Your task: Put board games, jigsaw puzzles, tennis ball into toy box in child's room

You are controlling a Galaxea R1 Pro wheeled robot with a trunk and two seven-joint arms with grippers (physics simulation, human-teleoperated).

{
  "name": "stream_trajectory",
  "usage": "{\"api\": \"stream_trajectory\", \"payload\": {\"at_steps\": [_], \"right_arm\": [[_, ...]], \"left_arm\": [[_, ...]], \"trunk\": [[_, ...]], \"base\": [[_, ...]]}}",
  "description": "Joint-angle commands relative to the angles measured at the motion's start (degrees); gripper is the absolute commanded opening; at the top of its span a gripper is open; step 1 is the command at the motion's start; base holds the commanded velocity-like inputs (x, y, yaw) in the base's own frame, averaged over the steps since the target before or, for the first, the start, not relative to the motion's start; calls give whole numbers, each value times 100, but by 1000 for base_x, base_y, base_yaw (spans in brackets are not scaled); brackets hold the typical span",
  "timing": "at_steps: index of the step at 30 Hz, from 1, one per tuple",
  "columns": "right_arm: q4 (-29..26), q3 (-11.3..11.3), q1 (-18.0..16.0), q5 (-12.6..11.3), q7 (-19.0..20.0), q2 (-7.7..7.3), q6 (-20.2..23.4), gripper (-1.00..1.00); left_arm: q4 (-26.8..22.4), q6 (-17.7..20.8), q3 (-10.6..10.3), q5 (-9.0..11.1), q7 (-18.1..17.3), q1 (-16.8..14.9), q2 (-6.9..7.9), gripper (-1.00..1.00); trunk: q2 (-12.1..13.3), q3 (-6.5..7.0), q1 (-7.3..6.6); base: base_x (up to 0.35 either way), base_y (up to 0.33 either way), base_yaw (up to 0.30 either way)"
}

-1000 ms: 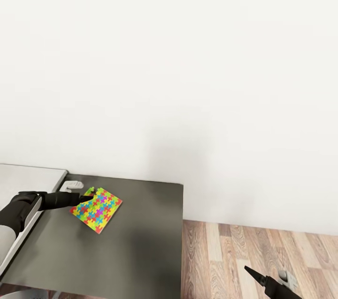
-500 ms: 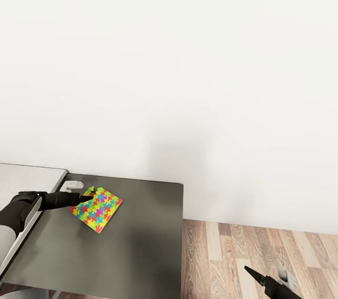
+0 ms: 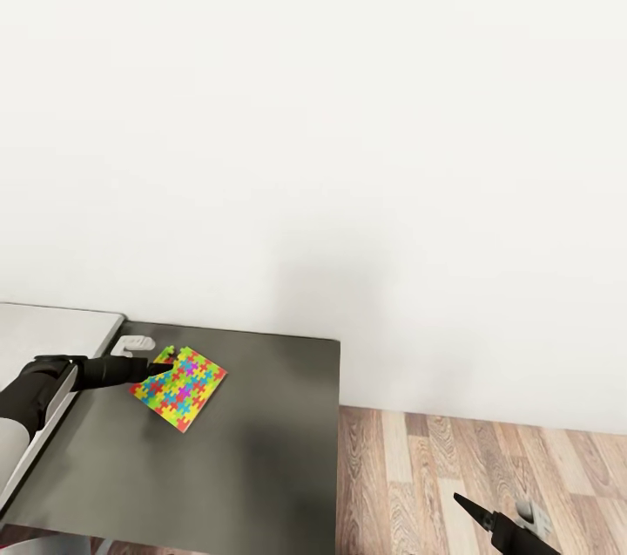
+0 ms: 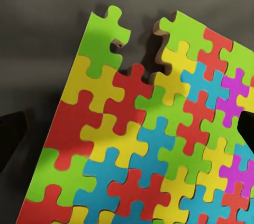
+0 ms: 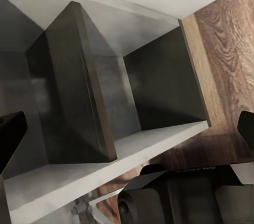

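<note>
Left gripper (image 3: 161, 361), jaws spread, is being held over the puzzle (image 3: 178, 387) on the dark table (image 3: 261, 450); a missing-piece notch is being shown by the wrist view. Right gripper (image 3: 459, 500): spread.

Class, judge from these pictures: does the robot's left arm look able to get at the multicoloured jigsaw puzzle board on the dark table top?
Probably yes: the left gripper is at the multicoloured jigsaw puzzle board, fingers spread either side, nothing between.

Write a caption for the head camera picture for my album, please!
The robot's left tool reaches the corner of a colourful jigsaw puzzle on a dark table.
</note>
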Motion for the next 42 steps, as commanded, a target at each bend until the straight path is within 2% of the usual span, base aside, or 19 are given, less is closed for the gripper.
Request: {"api": "stream_trajectory", "payload": {"at_steps": [1,17,42], "right_arm": [[0,-6,-3,-43,10,0,52,100],[0,-7,-3,-45,10,-1,57,100],[0,-7,-3,-19,-20,8,18,100]], "left_arm": [[-5,44,28,-20,-29,-3,-3,100],[-5,43,27,-20,-30,-3,-3,100],[-13,43,28,-20,-35,-3,-3,100]], "trunk": [[-10,-17,3],[-10,-149,3],[-10,-161,3]], "base": [[0,0,0],[0,0,0],[0,-29,0]]}}
